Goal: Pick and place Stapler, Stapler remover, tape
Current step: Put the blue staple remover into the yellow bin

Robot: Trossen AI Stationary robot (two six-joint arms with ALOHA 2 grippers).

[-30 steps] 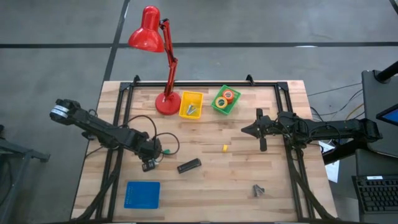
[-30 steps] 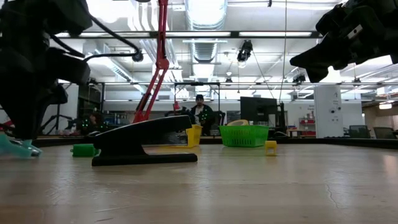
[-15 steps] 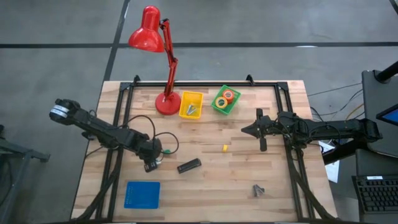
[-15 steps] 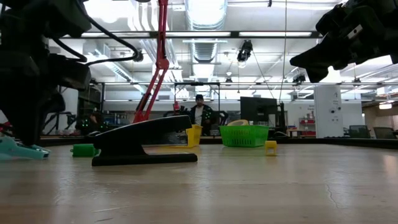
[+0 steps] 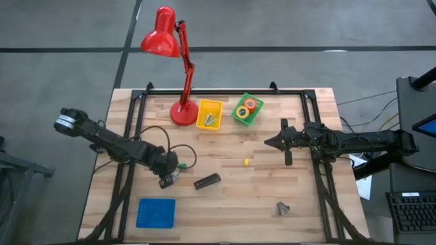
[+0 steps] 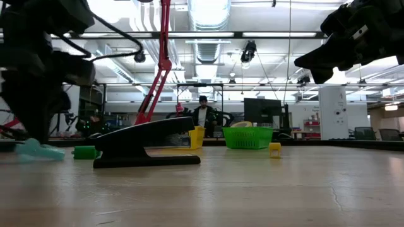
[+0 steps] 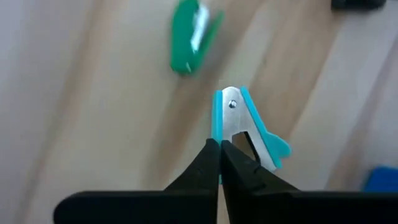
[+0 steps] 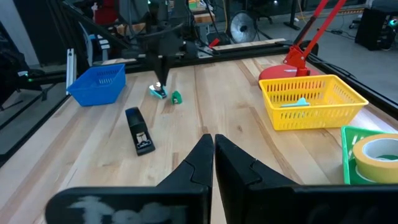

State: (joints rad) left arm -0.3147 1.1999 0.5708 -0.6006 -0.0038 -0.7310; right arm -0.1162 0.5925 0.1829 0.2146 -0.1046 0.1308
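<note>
The teal staple remover (image 7: 249, 127) is held just above the table in my left gripper (image 7: 219, 149), which points steeply down and is shut. It also shows in the low view (image 6: 39, 150). The black stapler (image 5: 207, 181) rests flat on its base just right of that gripper (image 5: 166, 180). A small green bit (image 7: 189, 37) lies beyond the remover. Tape rolls (image 5: 245, 108) sit in the green basket (image 5: 253, 117) at the back. My right gripper (image 5: 268, 142) hangs shut above the table's right half, holding nothing. My left gripper comes from above, slanting down, and its shut fingertips (image 7: 211, 155) meet the remover's long teal arm (image 7: 216, 115). A thin teal strip shows between the fingers. They pinch that arm. The remover is just above the table.
A red desk lamp (image 5: 182, 112) stands at the back, with a yellow basket (image 5: 209, 113) beside it. A blue tray (image 5: 156, 212) sits at the near left. A small yellow bit (image 5: 246, 162) and a grey metal piece (image 5: 283, 207) lie on the wood.
The staple remover has been picked up by my left gripper. My left gripper has tipped a little over it without leaving its place.
</note>
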